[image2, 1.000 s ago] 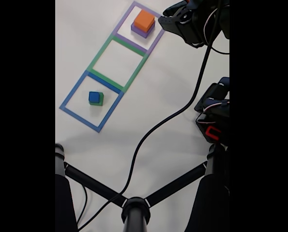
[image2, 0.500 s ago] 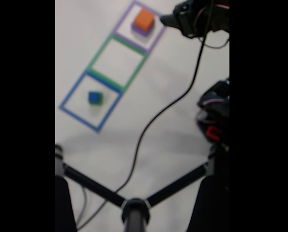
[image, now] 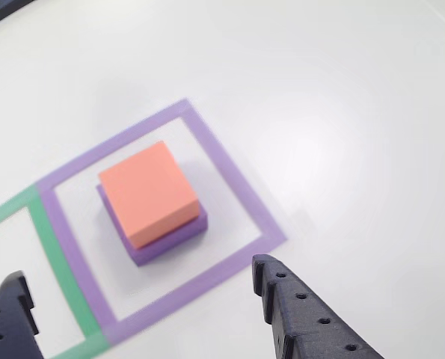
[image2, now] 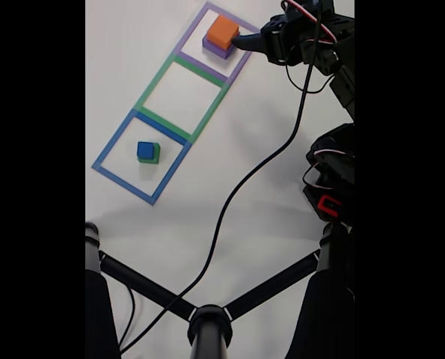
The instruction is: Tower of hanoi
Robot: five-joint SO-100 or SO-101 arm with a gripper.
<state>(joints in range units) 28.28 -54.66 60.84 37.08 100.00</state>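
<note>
The gripper (image: 143, 310) has its two black fingers spread wide apart with nothing between them, one fingertip (image: 271, 273) poking in at the lower right of the other view and the second one low at the left edge. Just ahead of the open jaws sits the orange cube (image: 147, 191), stacked on the purple cube (image: 170, 239), which peeks out around its base; neither finger touches them. Both sit inside the purple square outline (image: 229, 179), and the right fingertip hangs just outside that outline's near corner. In the fixed view the gripper (image2: 244, 41) comes in from the right, right beside the orange cube (image2: 223, 31). Further off from it is the green square outline (image2: 151, 86), nothing inside it. Well away from the gripper, in the blue square outline (image2: 110, 146), the dark blue cube (image2: 145, 150) sits on the green cube (image2: 155, 155). A black cable (image2: 259, 168) trails across the white table (image2: 282, 224) below the arm.
</note>
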